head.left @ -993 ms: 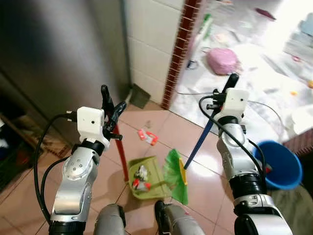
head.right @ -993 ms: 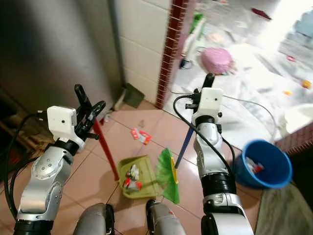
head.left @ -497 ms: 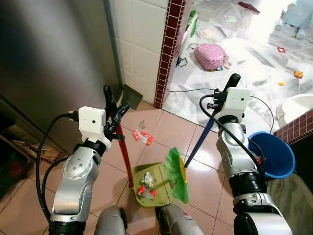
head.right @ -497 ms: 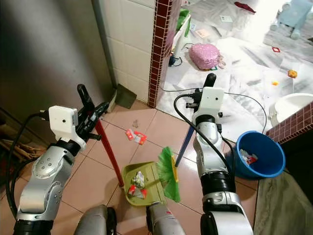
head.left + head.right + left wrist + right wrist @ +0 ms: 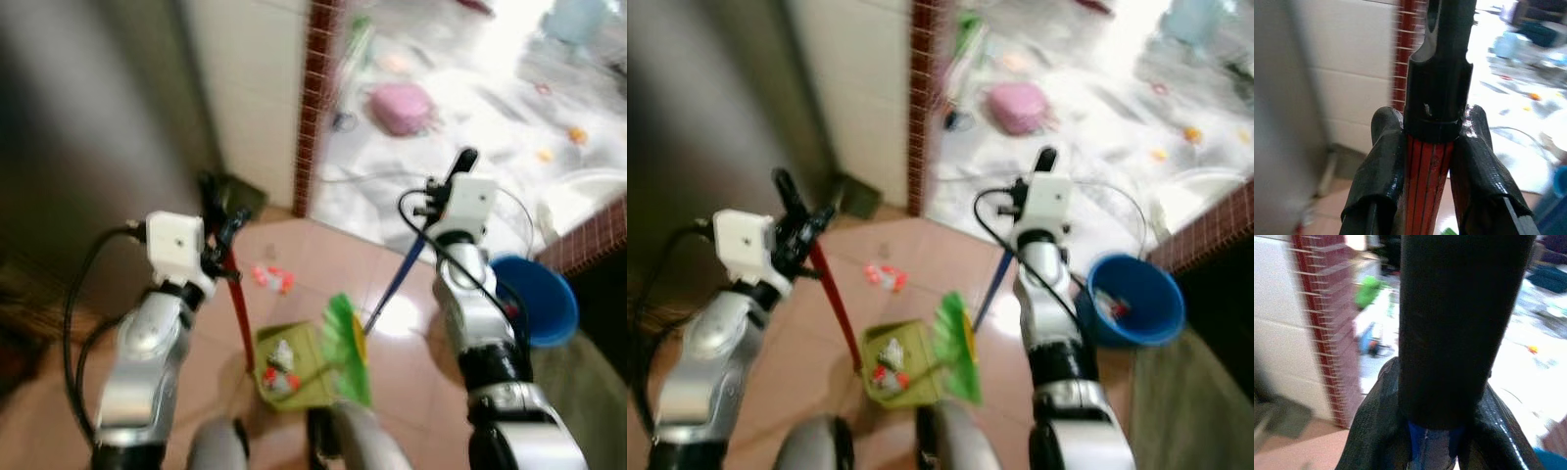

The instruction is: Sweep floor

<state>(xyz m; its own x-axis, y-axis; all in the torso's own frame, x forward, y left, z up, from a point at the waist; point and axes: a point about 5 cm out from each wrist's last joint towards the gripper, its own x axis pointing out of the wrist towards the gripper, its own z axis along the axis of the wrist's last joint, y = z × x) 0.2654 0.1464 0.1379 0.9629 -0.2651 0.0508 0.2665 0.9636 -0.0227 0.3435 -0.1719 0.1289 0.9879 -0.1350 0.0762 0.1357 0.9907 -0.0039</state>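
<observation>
Sweeping partly done: some litter is in the dustpan, one scrap is left on the floor.

The left gripper (image 5: 220,235) has its fingers (image 5: 1378,161) clamped on the dustpan handle (image 5: 236,304), the green dustpan (image 5: 291,364) resting on the tiles; the right gripper (image 5: 453,181) grips the blue-handled broom (image 5: 345,338) just beside it. A red-and-white scrap (image 5: 272,279), blurred, probably a wrapper, lies near.

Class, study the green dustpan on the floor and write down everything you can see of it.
The dustpan is a yellow-green, plastic-looking tray lying flat on the pinkish floor tiles, just ahead of the robot's feet. A long red handle rises from its rear edge, tilted, its black-capped top clamped in the left claw. Inside lie bits of litter, white and red. The green broom head rests at its right-hand edge. The frames are blurred, so finer detail is lost.
</observation>
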